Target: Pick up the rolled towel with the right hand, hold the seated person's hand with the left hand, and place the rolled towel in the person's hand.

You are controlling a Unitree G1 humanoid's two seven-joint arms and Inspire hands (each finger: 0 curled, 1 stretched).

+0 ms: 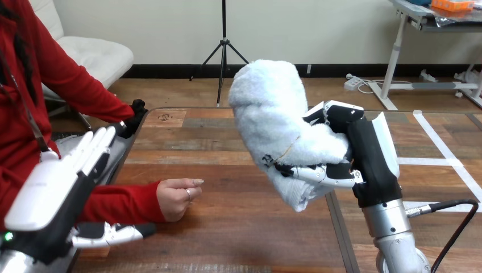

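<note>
My right hand (pixel 364 153) holds a white rolled towel (pixel 278 119) upright above the middle of the wooden table (pixel 227 148), its fingers and thumb curled round the towel's lower half. My left hand (pixel 51 193) is raised at the left, fingers straight and thumb pointing right. The person's hand (pixel 177 198) rests on the table in a loose fist, just right of my left hand and apart from it. The towel hangs well to the right of that hand.
The person sits at the table's left side, a red sleeve (pixel 122 203) lying on the tabletop. A dark seam (pixel 335 222) runs down the table under my right hand. White tape lines (pixel 437 142) mark the table's right part.
</note>
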